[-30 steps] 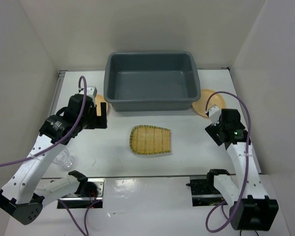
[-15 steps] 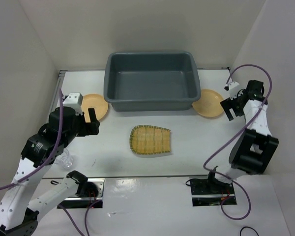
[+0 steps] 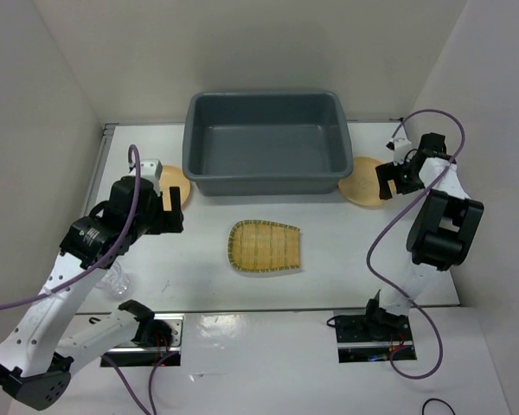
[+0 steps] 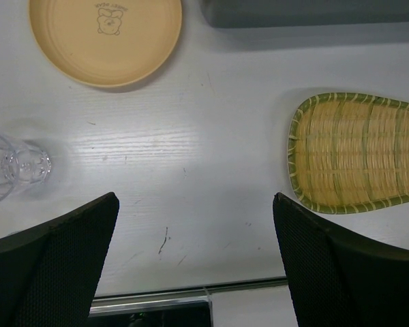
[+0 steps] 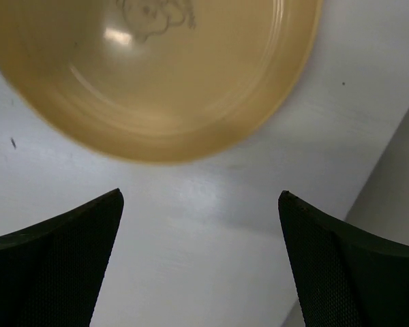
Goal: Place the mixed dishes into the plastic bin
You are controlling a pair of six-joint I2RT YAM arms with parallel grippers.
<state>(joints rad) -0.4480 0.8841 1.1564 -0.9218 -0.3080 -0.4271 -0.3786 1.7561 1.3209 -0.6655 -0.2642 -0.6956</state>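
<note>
Just ahead of the right hand (image 5: 199, 197) (spread wide, empty) lies a tan-orange plate (image 5: 157, 68).

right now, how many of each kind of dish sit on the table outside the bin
tan-orange plates: 2
woven bamboo tray: 1
clear cup: 1
total: 4, none in the grey bin

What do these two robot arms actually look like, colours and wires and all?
The left arm and right arm are both white segments joined by black housings. A loose purple cable loops beside each. The left gripper and right gripper are black, each with two broad tapering fingers with a fine mesh texture.
</note>
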